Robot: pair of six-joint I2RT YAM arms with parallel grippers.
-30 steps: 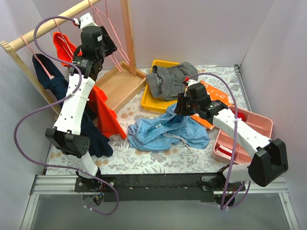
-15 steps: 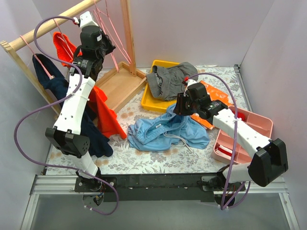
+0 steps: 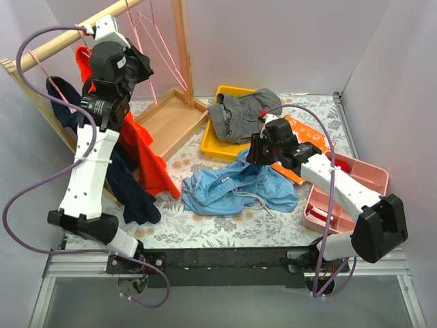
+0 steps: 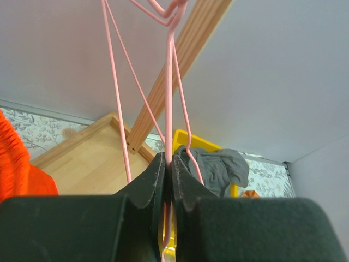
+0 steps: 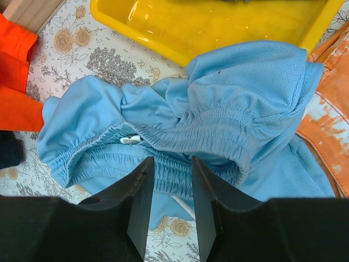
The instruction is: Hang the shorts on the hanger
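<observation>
Grey shorts [image 3: 240, 115] fill the yellow tray [image 3: 217, 145]; wooden tray [image 3: 164, 123] sits beside it.
Left gripper [image 4: 168, 173], raised high by the rack [image 3: 65, 39], is clamped on the hanger [image 4: 169, 109]. Right gripper [image 5: 170, 180] hovers, jaws parted, over the shorts [image 3: 235, 188], crumpled on the table, waistband up.

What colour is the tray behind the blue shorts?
The tray is bright yellow. It shows best in the right wrist view, just beyond the shorts.
</observation>
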